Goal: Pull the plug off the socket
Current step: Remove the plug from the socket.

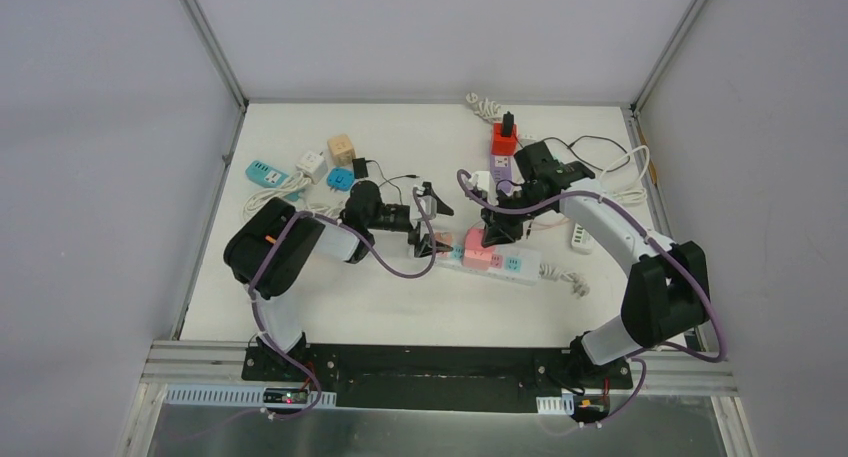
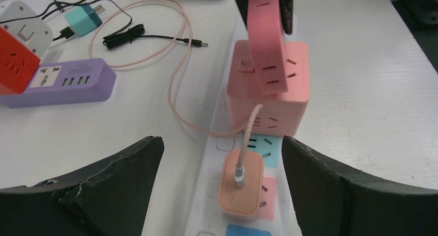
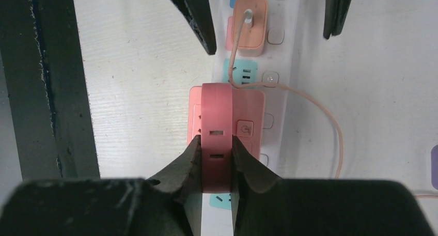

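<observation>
A white power strip (image 1: 520,267) with coloured sockets lies mid-table. A pink cube adapter (image 2: 289,101) sits plugged into it. My right gripper (image 3: 216,143) is shut on a flat pink plug (image 3: 217,107) that stands on edge on the cube's top (image 3: 251,107); whether its pins are still seated I cannot tell. Further along the strip (image 2: 206,205) a peach charger (image 2: 241,184) with a pink cable is plugged in. My left gripper (image 2: 221,142) hangs open over it, one finger on each side, touching nothing.
A purple strip (image 2: 67,81) carrying a red adapter (image 2: 15,63) lies beyond, with a teal plug (image 2: 82,18) and a black cable (image 2: 139,37). Several loose adapters (image 1: 310,165) sit at the back left, a white strip (image 1: 583,237) at the right.
</observation>
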You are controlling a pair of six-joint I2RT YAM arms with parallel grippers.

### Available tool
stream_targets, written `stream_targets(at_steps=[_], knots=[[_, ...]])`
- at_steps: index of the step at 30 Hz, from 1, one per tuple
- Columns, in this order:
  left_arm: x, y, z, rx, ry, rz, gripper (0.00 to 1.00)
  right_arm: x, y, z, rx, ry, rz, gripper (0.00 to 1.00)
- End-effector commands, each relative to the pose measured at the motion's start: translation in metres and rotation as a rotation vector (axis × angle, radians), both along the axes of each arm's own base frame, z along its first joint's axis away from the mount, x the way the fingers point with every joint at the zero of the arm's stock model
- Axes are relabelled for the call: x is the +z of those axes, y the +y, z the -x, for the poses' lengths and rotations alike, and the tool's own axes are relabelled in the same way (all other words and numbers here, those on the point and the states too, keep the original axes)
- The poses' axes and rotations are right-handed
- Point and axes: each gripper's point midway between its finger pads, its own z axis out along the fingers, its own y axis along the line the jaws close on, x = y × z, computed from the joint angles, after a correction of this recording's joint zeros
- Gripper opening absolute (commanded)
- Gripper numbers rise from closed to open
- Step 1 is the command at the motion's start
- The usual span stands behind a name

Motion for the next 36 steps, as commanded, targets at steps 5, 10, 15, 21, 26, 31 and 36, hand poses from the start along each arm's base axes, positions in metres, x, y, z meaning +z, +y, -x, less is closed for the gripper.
stream_targets(at_steps=[5, 10, 15, 21, 26, 31, 36], knots=[[0.025, -0.027, 0.014, -0.065, -0.105, 0.120, 0.90, -0.001, -0.007, 0.003, 0.043, -0.065, 0.026, 0.00], [0.018, -0.034, 0.018, -0.083, -0.062, 0.112, 0.92, -0.002, -0.007, 0.004, 0.043, -0.056, 0.026, 0.00], [0.014, -0.038, 0.025, -0.114, -0.026, 0.104, 0.92, -0.002, -0.006, 0.003, 0.039, -0.053, 0.026, 0.00], [0.009, -0.047, 0.028, -0.134, 0.011, 0.101, 0.93, -0.003, -0.006, 0.002, 0.035, -0.051, 0.025, 0.00], [0.014, -0.045, 0.036, -0.167, 0.026, 0.102, 0.94, -0.003, -0.006, 0.001, 0.032, -0.055, 0.026, 0.00], [0.008, -0.051, 0.032, -0.158, 0.041, 0.101, 0.93, -0.003, -0.005, 0.001, 0.032, -0.054, 0.024, 0.00], [0.002, -0.059, 0.035, -0.172, 0.044, 0.096, 0.93, -0.003, -0.004, 0.001, 0.026, -0.049, 0.023, 0.00]])
